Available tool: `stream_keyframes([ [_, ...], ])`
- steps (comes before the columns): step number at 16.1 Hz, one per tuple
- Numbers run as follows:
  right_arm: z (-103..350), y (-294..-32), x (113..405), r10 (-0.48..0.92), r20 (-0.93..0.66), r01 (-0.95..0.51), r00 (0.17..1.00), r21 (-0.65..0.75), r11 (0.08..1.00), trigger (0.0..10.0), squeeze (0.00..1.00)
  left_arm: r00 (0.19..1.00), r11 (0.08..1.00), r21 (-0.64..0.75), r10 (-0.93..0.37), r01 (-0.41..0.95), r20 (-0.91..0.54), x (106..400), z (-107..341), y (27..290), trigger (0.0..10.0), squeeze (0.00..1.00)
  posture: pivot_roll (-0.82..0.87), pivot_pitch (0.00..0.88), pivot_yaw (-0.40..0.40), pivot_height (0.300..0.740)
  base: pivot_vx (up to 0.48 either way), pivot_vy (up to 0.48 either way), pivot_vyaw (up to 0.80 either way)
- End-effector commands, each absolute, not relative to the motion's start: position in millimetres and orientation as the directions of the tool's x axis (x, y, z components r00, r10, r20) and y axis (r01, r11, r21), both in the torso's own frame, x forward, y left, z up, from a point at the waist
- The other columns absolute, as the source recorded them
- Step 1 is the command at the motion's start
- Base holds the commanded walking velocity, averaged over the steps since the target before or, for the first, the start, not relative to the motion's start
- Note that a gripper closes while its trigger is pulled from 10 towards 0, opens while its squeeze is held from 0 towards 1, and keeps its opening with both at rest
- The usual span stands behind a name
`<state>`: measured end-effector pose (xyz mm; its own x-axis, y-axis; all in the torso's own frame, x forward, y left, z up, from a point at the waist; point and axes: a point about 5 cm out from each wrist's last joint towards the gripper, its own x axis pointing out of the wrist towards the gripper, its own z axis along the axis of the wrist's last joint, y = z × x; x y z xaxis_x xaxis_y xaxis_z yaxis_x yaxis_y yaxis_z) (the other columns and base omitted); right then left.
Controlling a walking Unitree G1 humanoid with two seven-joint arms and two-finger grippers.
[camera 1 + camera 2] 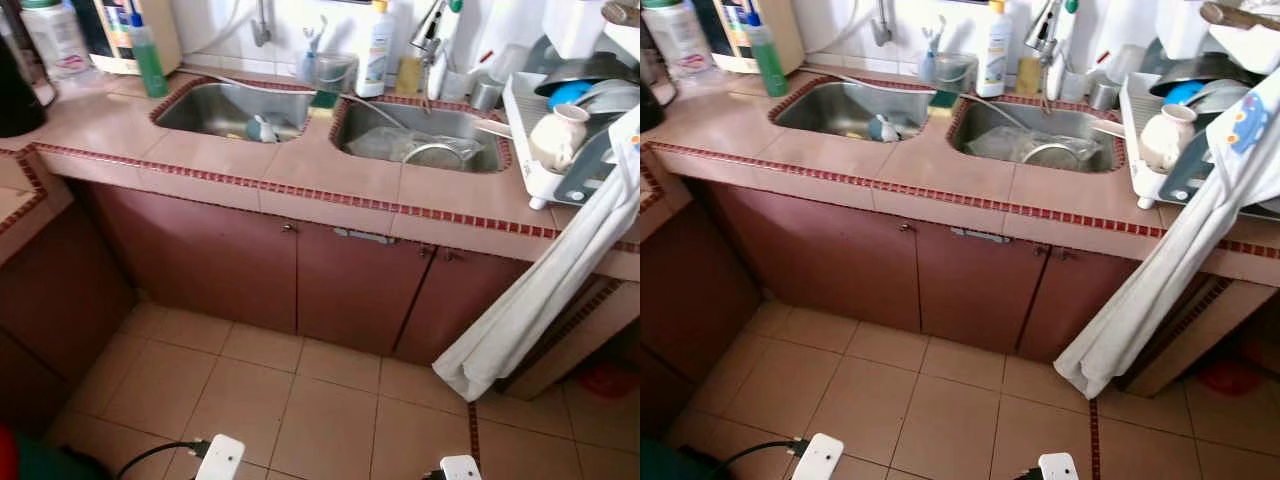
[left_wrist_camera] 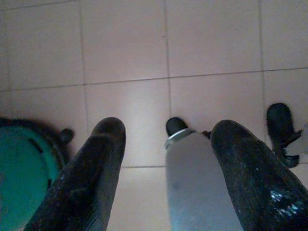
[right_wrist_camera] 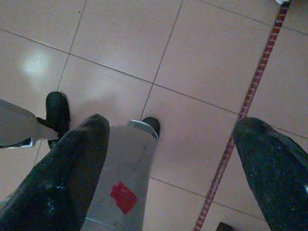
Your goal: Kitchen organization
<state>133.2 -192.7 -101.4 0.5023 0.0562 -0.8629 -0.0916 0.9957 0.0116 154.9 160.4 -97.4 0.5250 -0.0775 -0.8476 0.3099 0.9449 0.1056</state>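
Kitchen counter [image 1: 330, 185] is what we face, tiled pink with a red mosaic edge, well apart from both claws. Nearest us, our left gripper [image 2: 166, 159] hangs over the floor tiles [image 1: 330, 420] with its 2 fingers spread and nothing between them, a green round thing [image 2: 21, 168] beside it. Our right gripper [image 3: 168, 159] hangs likewise, released, next to a red tile stripe [image 3: 250, 96]. Farther on stand the brown cabinet doors [image 1: 250, 265]. A white cloth [image 1: 540, 290] drapes from the counter's right end down toward the floor, covering part of the cabinet front. On top sit 2 steel sinks, the left sink [image 1: 225, 110] and the right sink [image 1: 420, 135], which holds a bowl. A dish rack [image 1: 560, 130] stands right, a green bottle [image 1: 147, 60] far left.
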Motion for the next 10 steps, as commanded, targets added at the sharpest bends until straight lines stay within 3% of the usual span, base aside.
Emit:
stream_keyframes([
  [1, -102, -194, 130, 0.053, -0.869, -0.084, 0.492, 0.014, 0.996, 10.0, 0.00, 0.516, 0.948, 0.089, -0.087, 0.307, -0.852, 151, -99, 158, 10.0, 0.00, -0.10, 0.023, -0.012, 0.740, 0.000, 0.000, 0.00],
  [10, -102, -205, 127, 0.033, -0.880, -0.066, 0.474, 0.001, 0.998, 10.0, 0.00, 0.513, 0.951, 0.086, -0.084, 0.298, -0.854, 151, -99, 160, 10.0, 0.00, -0.10, 0.021, -0.013, 0.740, 0.000, 0.000, 0.00],
])
